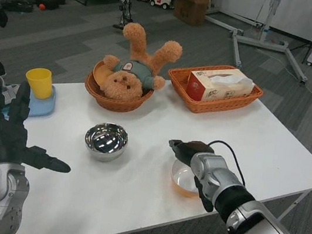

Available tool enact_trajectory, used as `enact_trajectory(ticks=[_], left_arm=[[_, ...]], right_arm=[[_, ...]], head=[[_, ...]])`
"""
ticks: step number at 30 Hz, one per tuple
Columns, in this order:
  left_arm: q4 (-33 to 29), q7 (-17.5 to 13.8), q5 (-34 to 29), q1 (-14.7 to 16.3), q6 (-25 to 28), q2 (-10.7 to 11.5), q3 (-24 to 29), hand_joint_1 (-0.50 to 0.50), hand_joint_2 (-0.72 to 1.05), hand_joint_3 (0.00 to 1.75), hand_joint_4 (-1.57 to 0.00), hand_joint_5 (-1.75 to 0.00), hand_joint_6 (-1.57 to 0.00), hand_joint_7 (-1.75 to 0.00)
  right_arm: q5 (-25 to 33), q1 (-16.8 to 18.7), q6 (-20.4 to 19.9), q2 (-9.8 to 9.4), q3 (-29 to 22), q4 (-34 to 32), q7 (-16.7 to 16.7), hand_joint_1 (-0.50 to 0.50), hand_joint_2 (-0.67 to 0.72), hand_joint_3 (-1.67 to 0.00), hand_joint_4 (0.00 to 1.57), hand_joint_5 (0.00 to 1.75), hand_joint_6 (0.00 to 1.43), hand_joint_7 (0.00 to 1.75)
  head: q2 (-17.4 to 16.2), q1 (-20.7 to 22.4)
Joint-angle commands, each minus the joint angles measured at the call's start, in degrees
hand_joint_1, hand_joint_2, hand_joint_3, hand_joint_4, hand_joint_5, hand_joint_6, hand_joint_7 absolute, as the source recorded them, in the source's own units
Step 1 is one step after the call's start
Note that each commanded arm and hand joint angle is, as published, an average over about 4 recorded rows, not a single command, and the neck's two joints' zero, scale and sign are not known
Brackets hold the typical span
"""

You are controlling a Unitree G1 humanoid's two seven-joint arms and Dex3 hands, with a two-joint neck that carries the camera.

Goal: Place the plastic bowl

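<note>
Right hand (197, 159), lower right of the frame, rests over a clear orange-tinted plastic bowl (181, 182) standing on the white counter (270, 147); whether the fingers grip the rim cannot be told. Left hand (5, 132), lower left, is raised with fingers spread, holding nothing. Just left of the plastic bowl sits a steel bowl (106, 140). Toward the upper centre, a teddy bear (134, 69) lies in a round basket (114, 100); a tissue box (219, 84) sits in the basket (212, 105) to its right. At far left, a yellow cup (39, 82) stands on a blue plate (39, 107).

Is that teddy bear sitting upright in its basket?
No, the teddy bear is upside down: head in the round basket, legs pointing up.
</note>
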Motion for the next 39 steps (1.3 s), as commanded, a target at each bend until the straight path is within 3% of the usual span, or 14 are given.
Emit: enact_trajectory(ticks=[1, 5, 8, 9, 12, 13, 17, 20, 25, 39], left_arm=[[-0.29, -0.05, 0.12, 0.75, -0.27, -0.05, 0.66, -0.37, -0.72, 0.00, -0.45, -0.10, 0.00, 0.00], [-0.71, -0.05, 0.27, 1.03, -0.36, -0.05, 1.32, -0.37, -0.72, 0.04, -0.45, -0.10, 0.00, 0.00], [-0.86, -0.05, 0.29, 1.10, -0.36, -0.05, 1.47, -0.37, -0.72, 0.02, -0.45, -0.10, 0.00, 0.00], [-0.86, -0.05, 0.29, 1.10, -0.36, -0.01, 1.54, -0.37, -0.72, 0.00, -0.45, -0.10, 0.00, 0.00], [-0.86, -0.05, 0.36, 1.10, -0.34, 0.19, 1.73, -0.37, -0.72, 0.00, -0.45, -0.10, 0.00, 0.00], [-0.86, -0.05, 0.38, 1.10, -0.32, 0.21, 1.73, -0.37, -0.72, 0.00, -0.45, -0.10, 0.00, 0.00], [-0.79, -0.05, 0.43, 0.73, -0.27, 0.26, 1.67, -0.37, -0.72, 0.00, -0.45, -0.10, 0.00, 0.00], [-0.49, -0.05, 0.47, 0.09, -0.25, 0.32, 1.34, -0.37, -0.72, 0.00, -0.45, -0.10, 0.00, 0.00], [-0.33, -0.38, 0.49, -0.57, -0.03, 0.39, 0.94, -0.37, -0.72, 0.00, -0.45, -0.10, 0.00, 0.00], [-0.44, -0.40, 0.56, -0.57, -0.01, 0.41, 1.01, -0.37, -0.72, 0.00, -0.45, -0.10, 0.00, 0.00]], right_arm=[[-1.03, 3.76, 0.10, -1.34, -5.46, -7.79, -0.04, -0.42, 0.66, 0.00, 0.00, 0.00, 0.00, 0.00], [0.64, 9.53, -0.14, -2.30, -14.95, -22.05, -1.16, -0.42, 0.66, 0.00, 0.00, 0.00, 0.00, 0.00], [3.76, 11.69, -0.69, -2.94, -18.10, -26.03, -2.59, -0.42, 0.66, 0.00, 0.00, 0.00, 0.00, 0.00], [7.27, 12.83, -2.67, -3.03, -20.12, -26.58, -3.95, -0.42, 0.66, 0.00, 0.00, 0.00, 0.00, 0.00], [26.21, 17.84, -11.90, -2.81, -29.28, -27.72, -9.46, -0.42, 0.66, 0.00, 0.00, 0.00, 0.00, 0.00], [30.56, 18.59, -13.30, -2.59, -30.62, -27.39, -10.01, -0.43, 0.66, 0.00, 0.00, 0.00, 0.00, 0.00], [49.33, 21.49, -19.21, -2.21, -32.75, -24.91, -11.22, -0.43, 0.66, 0.00, 0.00, 0.00, 0.00, 0.00], [59.72, 23.25, -24.13, -1.71, -33.56, -24.62, -13.07, -0.44, 0.66, 0.00, 0.00, 0.00, 0.00, 0.00], [61.94, 23.44, -26.20, -1.53, -33.98, -27.11, -14.63, -0.46, 0.66, 0.00, 0.00, 0.00, 0.00, 0.00], [62.07, 22.59, -27.23, -1.36, -32.66, -28.51, -16.80, -0.46, 0.66, 0.00, 0.00, 0.00, 0.00, 0.00]], head=[[0.57, 0.42], [2.14, 0.69], [2.87, 0.39], [3.02, 0.32], [3.75, 0.13], [4.17, 0.08], [6.80, 0.05], [8.16, -0.38], [11.42, -0.48], [12.59, -0.77]])
